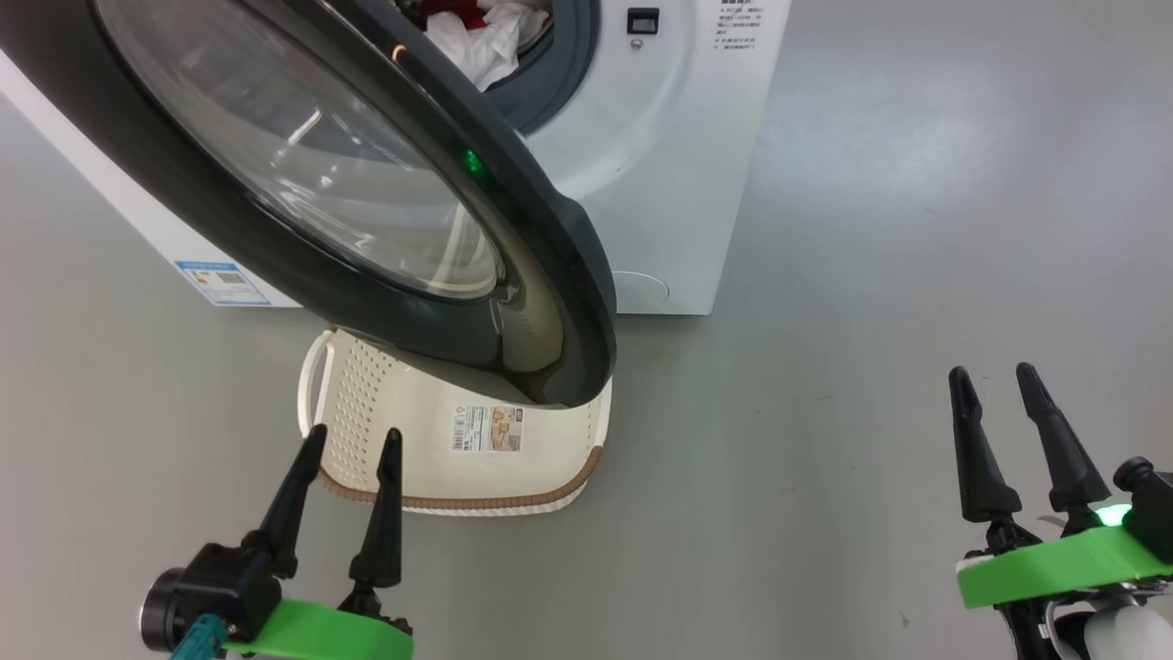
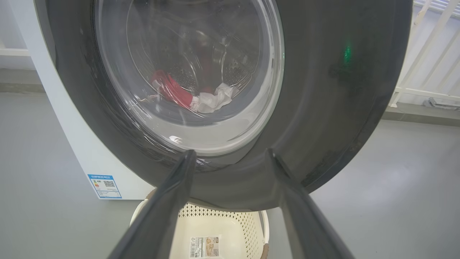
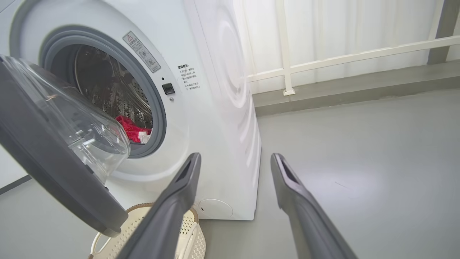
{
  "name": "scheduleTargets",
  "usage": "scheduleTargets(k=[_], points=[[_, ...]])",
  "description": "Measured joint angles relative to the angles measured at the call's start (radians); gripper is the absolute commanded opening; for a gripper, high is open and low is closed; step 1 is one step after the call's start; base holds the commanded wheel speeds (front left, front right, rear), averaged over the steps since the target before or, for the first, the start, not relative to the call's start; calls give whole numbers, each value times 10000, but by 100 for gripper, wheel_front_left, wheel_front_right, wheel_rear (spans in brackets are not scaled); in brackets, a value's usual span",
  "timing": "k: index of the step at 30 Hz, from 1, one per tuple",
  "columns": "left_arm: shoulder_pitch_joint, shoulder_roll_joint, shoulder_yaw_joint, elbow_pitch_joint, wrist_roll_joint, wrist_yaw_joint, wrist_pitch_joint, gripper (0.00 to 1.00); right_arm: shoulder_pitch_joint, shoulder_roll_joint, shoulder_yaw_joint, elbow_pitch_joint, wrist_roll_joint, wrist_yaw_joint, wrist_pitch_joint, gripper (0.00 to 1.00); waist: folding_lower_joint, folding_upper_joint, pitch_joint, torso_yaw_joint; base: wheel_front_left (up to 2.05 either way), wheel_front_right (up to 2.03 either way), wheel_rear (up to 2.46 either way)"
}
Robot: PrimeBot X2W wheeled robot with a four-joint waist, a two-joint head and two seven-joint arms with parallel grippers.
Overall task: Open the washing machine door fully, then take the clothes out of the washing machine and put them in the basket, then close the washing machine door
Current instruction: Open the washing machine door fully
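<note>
I see door point(image 1: 550, 238) half open, hanging over basket point(image 1: 550, 458), covering its far end, blocking washer point(image 1: 678, 137) mouth, clothes point(image 1: 476, 41) inside partly hidden, left gripper point(image 1: 356, 431) and right gripper point(image 1: 992, 369) spread, empty, railing point(image 3: 323, 54) behind

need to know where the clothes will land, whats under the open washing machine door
The basket sits on the floor under the lower rim of the washing machine door. Its visible base holds just a sticker; the rim hides its far end.
</note>
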Motion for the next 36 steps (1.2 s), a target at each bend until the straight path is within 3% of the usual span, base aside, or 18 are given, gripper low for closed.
scheduleTargets(k=[8,32,33,34,35,36], points=[[-1,-2,52,-40,104,0,0,100,623,410,-577,-414,-821,8,0,100,0,0,32,44,0,0,0],[0,-4,8,-40,104,8,0,100,632,573,-337,-96,-930,8,0,100,0,0,-26,155,0,0,0],[0,-4,-6,-40,104,8,0,100,629,573,-270,-111,-846,8,0,47,0,0,-31,168,0,0,0],[0,-4,-25,-40,102,8,0,100,620,585,-232,-121,-700,8,0,29,0,0,-37,182,0,0,0],[0,-4,-50,-40,104,8,0,100,608,589,-213,-132,-550,8,0,0,0,0,-44,198,0,0,0],[1,-2,-77,-40,102,8,0,100,593,585,-184,-151,-416,8,0,0,0,0,-50,215,0,0,0]])
